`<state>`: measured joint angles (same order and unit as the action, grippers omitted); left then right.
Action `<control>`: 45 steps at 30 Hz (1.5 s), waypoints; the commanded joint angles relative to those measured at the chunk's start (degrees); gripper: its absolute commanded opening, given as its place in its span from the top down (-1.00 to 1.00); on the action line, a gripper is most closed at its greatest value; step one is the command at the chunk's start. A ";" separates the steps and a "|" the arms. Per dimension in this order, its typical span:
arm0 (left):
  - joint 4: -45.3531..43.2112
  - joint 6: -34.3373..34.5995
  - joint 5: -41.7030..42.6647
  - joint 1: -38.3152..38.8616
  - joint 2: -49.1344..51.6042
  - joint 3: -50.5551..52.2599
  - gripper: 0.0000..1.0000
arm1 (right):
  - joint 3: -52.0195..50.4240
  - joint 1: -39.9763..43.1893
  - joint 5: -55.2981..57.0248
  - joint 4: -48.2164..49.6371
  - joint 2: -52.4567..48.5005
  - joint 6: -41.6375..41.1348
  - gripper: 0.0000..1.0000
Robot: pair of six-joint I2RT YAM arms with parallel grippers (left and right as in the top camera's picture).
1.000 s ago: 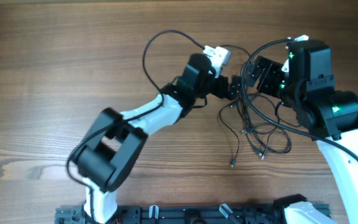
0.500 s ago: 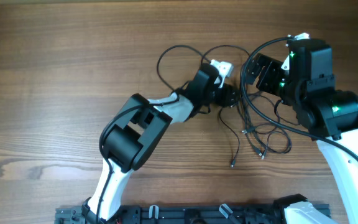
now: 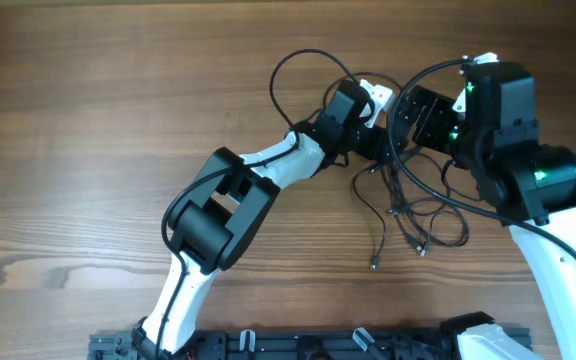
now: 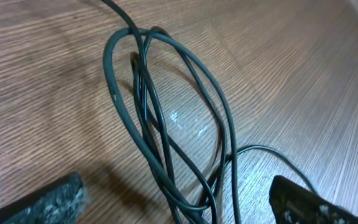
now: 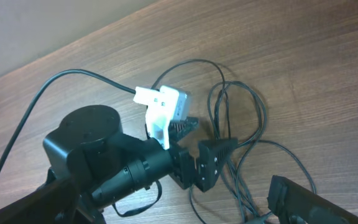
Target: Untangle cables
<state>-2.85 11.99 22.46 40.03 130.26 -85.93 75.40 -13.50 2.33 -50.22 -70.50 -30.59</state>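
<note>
- cables [image 3: 408, 200]: thin, black, tangled; lying on the table [image 3: 88, 120] between both arms
- left gripper [image 4: 176, 191]: fingers wide apart, straddling the loops; nothing clamped
- right gripper [image 3: 406, 118]: fingers wide apart; empty

Left fingers [image 4: 303, 202] and right fingers [image 5: 309, 199] both wide apart.

Brown wood-grain table [image 3: 88, 120] w/ glossy glare; black slotted rail [image 3: 288, 348] at btm edge; pale backdrop [image 5: 36, 25] beyond.
</note>
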 commanded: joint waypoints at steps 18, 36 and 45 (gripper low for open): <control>9.81 -5.79 0.68 -0.11 8.61 -12.02 0.88 | -0.09 0.04 -0.74 0.07 0.15 0.59 -1.00; 34.10 -23.76 0.46 -4.15 -20.61 -12.02 0.92 | -0.09 0.04 -2.62 -6.69 3.63 10.86 -1.00; 48.65 -31.32 -1.07 -4.15 -36.30 -12.02 0.92 | -0.09 0.04 -7.43 -6.88 8.20 14.88 -0.99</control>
<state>44.18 -16.12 21.71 35.88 98.30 -97.56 75.37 -13.50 -2.17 -57.04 -64.25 -18.72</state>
